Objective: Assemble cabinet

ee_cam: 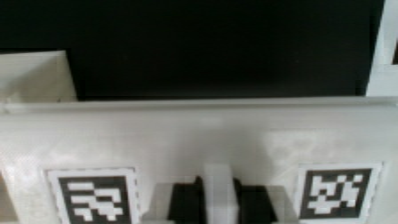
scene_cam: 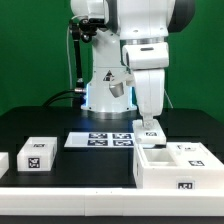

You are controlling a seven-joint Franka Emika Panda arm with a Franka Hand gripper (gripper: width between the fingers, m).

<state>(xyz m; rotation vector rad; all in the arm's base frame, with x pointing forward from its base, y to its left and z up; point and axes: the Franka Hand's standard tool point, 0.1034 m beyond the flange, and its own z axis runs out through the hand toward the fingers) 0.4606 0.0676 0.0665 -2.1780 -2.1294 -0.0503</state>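
Claw (scene_cam: pixel 148 124): low at the cabinet's far edge, fingers (ee_cam: pixel 183 203) nearly together; they grip a white piece.
Cabinet (scene_cam: pixel 160 172): on the table (scene_cam: pixel 90 172), exterior view's right, right by your claw.

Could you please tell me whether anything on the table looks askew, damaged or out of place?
Nothing stands out. The cabinet sits flat at the exterior view's right, the marker board lies flat, and the loose white block rests level; no damage shows.
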